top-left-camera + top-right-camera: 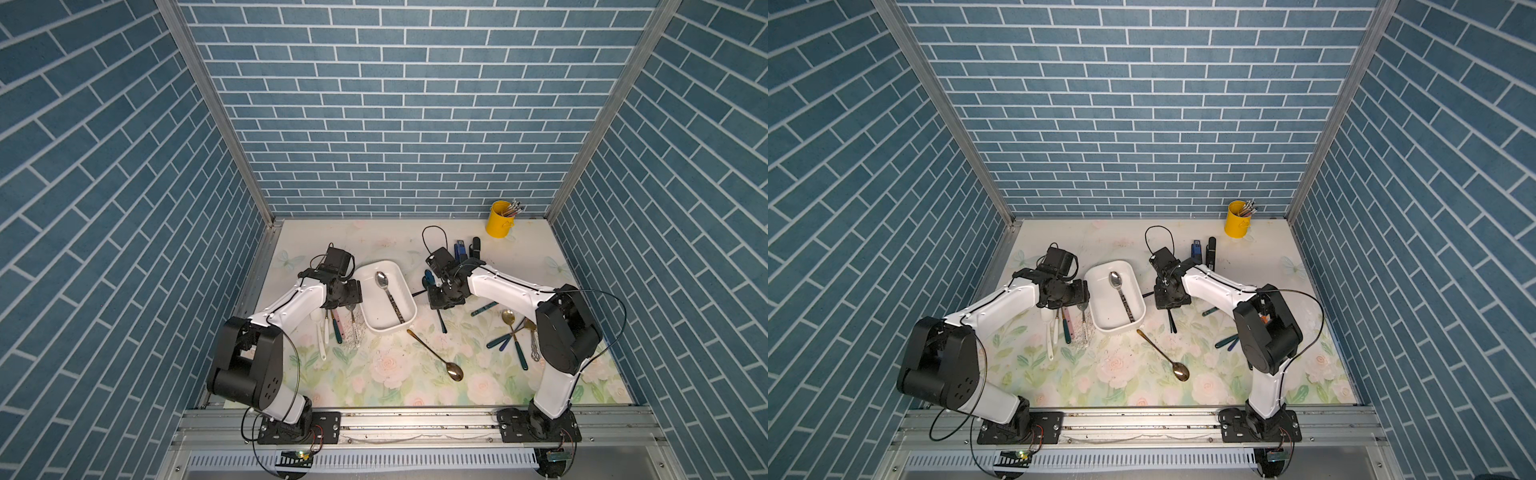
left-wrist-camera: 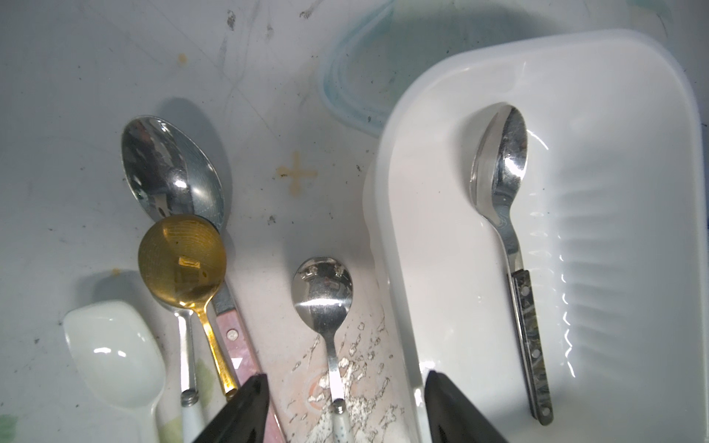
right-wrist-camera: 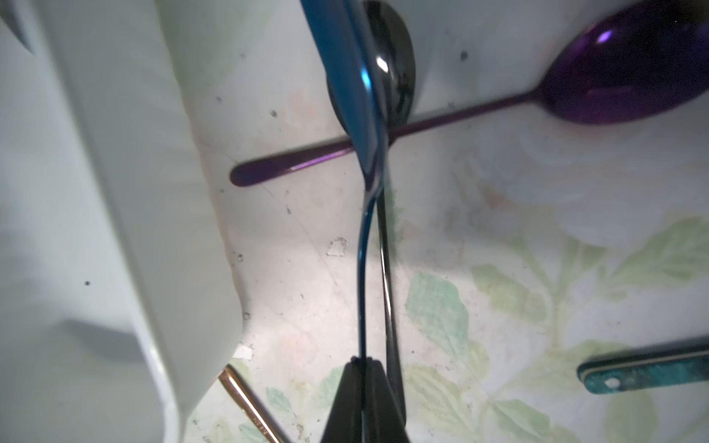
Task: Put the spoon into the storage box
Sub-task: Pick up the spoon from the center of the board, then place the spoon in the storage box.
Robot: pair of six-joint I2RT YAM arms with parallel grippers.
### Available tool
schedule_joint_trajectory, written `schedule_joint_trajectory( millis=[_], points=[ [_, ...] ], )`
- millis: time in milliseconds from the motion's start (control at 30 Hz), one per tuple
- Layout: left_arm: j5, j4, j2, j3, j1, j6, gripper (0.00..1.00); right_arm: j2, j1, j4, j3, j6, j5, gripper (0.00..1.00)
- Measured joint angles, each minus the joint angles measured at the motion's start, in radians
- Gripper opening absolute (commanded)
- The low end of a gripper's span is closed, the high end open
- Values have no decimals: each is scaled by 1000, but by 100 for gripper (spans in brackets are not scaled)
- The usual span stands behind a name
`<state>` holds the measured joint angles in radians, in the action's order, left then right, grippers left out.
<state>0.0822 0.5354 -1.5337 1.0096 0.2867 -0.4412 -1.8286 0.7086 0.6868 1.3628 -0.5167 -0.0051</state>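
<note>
Honestly, the right hand (image 3: 362,370) is clamped on the blue spoon (image 3: 347,76) by its skinny handle, with the storage box (image 1: 376,307) at its 9 o'clock. Such a thin pinch could let it swivel, or its bowl could snag the black spoon (image 3: 399,57) alongside. Left hand (image 2: 345,387) hangs open.

The storage box (image 2: 614,134) is glossy white plastic, its spoon (image 2: 502,161) mirror-polished metal, the table (image 2: 96,96) matt and scuffed.

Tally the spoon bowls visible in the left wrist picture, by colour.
Silver bowls: 3
Gold bowl: 1
White bowl: 1
Total: 5
One more silver stem runs under the gold bowl; its bowl is hidden, uncounted.
</note>
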Motion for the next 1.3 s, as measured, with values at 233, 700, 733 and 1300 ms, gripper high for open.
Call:
schedule_joint_trajectory(
  millis=[233,700,733,1300],
  points=[
    [10,-3,0,0,-5,-17,70,-21,11,73,150,36,2,2],
    [39,-26,60,-79,-76,-31,70,-343,143,147,623,100,-109,3],
    [39,-25,63,-80,-78,-31,70,-365,150,147,630,100,-120,3],
    [37,-26,82,-101,-84,-15,70,-475,171,143,611,95,-188,6]
  ],
)
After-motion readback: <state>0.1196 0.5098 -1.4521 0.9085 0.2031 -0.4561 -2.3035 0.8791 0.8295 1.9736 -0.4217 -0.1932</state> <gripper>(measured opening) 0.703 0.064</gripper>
